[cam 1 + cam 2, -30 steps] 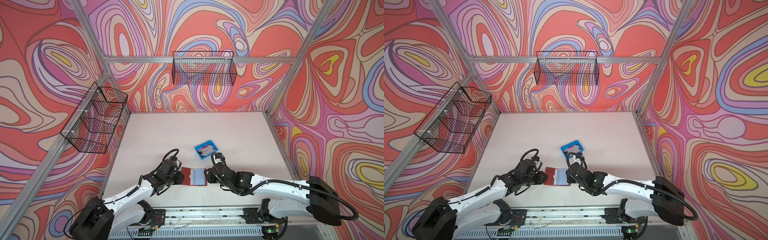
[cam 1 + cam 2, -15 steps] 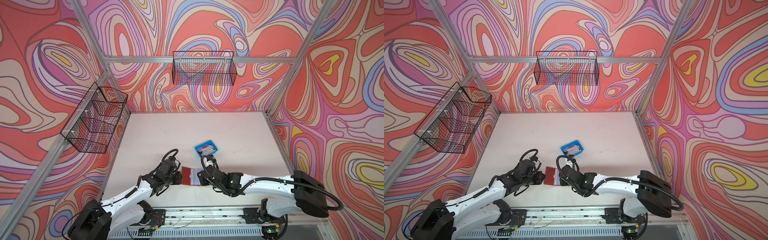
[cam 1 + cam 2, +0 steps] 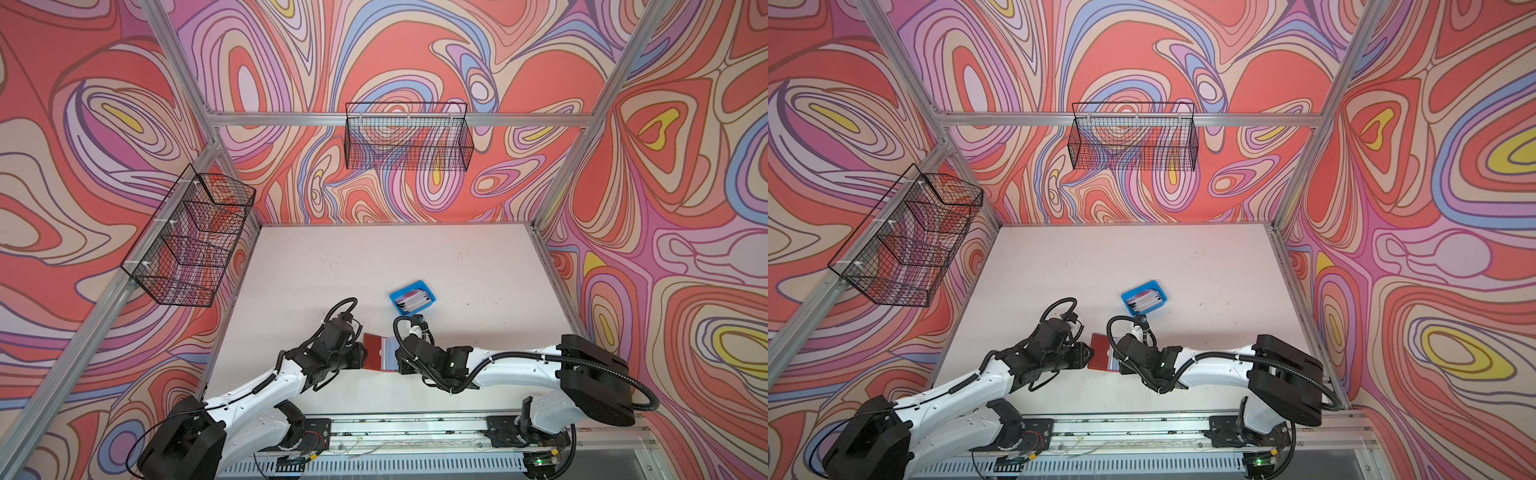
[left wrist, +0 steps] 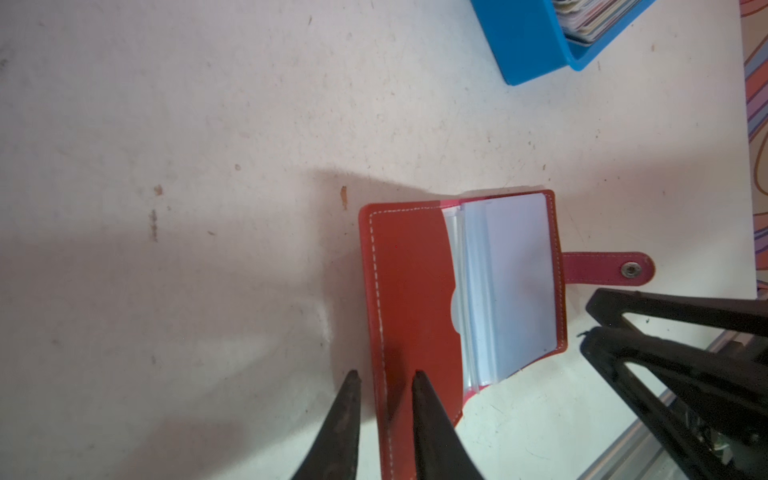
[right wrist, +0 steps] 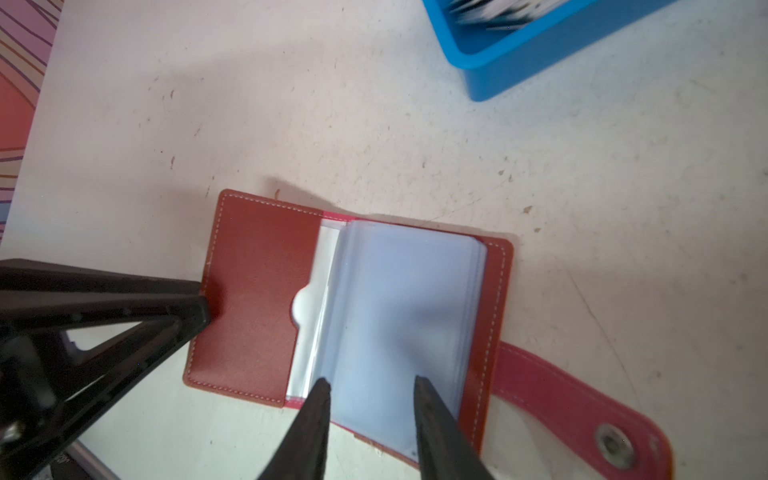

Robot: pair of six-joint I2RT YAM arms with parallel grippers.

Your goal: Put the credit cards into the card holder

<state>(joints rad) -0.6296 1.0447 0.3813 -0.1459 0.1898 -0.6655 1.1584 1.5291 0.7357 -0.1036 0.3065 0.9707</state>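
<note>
The red card holder lies open on the table between both grippers. Its clear sleeves show a light blue face, which looks like a card in the top sleeve. More credit cards sit in the blue tray. My left gripper has its jaws narrowly apart, straddling the stitched edge of the holder's left flap without clamping it. My right gripper is open, its tips over the near edge of the sleeves with nothing between them.
The holder's snap strap lies flat on the table beside the right gripper. The blue tray stands just behind the holder. Wire baskets hang on the back wall and the left wall. The table's front rail is close to both wrists, on the near side.
The right arm has moved left, and its gripper now covers the holder's right page. The left arm has hardly moved.
</note>
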